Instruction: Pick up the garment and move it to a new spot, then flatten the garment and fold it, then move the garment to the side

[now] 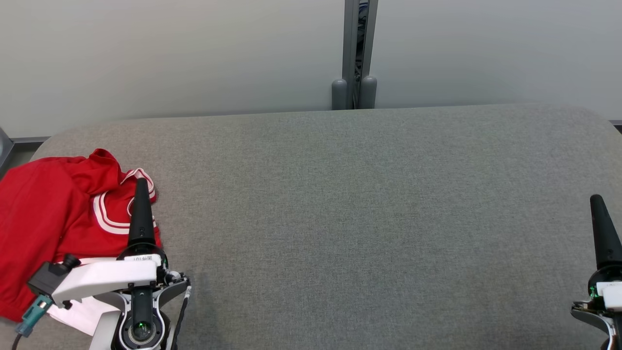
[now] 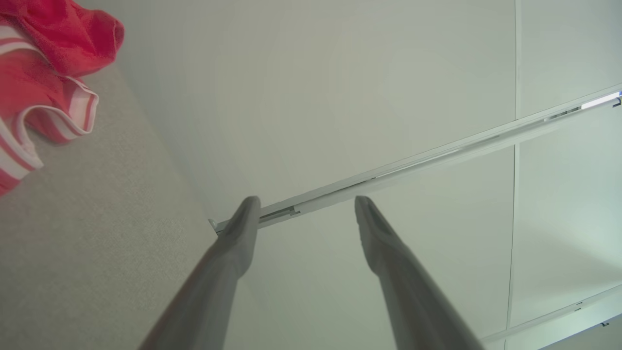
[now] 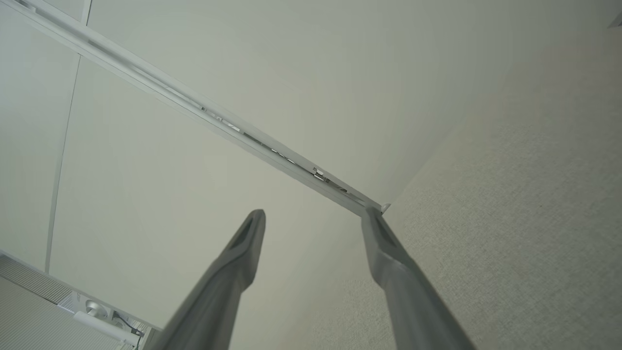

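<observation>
We see the crumpled red jersey with white-and-red striped trim lying in a heap at the left end of the grey fabric-covered bench, towards the bench's front edge. Its folds hide any lettering. The rest of the bench top stretches bare to its rounded right end.

Our left gripper hangs over the bench's left end, and in the head view its dark finger overlaps the jersey's right-hand edge. In the left wrist view its two fingers stand spread wide with nothing between them. There the striped trim lies off to one side, apart from the fingers, which point at the pale wall panels behind the bench.

Our right gripper sits at the bench's right end near the front edge, well apart from the jersey. Its fingers are also spread wide and hold nothing. A grey metal post rises behind the bench's back edge, about midway along it.
</observation>
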Controlling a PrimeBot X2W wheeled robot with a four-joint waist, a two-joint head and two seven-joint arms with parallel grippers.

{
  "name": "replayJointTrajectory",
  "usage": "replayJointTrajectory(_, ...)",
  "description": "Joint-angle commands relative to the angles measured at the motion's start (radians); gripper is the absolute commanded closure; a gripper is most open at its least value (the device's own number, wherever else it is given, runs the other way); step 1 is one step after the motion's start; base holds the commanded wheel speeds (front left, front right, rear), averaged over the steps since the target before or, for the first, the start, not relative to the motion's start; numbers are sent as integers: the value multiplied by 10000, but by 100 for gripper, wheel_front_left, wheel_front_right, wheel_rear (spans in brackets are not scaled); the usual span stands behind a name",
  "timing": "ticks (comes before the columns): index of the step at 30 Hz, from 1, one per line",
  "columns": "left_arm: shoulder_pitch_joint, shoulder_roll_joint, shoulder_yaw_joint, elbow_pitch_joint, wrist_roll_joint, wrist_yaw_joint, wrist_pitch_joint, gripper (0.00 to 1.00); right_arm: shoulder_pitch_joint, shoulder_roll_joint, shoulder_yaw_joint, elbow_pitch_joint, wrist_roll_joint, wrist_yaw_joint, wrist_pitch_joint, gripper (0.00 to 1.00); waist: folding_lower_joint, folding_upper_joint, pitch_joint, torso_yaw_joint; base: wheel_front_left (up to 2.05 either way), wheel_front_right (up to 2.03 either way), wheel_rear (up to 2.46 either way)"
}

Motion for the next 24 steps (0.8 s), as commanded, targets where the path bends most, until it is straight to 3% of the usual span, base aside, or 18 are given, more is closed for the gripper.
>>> replayJointTrajectory(1,-326,30,160,-373,630,-83,-37,0,-319,-49,-91,-279,-758,32,-126,0,0,0,19,9,0,0,0)
replayJointTrajectory(5,-401,34,131,-804,1654,-26,-80,0,-488,68,-52,-584,-2030,35,-219,0,0,0,71,1,0,0,0)
replayJointTrajectory(14,-395,40,-410,-1581,3821,710,-173,0,-685,321,-121,-1063,-4532,39,-412,0,0,0,183,-27,0,0,0)
replayJointTrajectory(24,-121,45,-373,-2218,5652,1421,-265,0,-732,544,178,-1397,-6222,45,-578,0,0,0,169,-44,0,0,0)
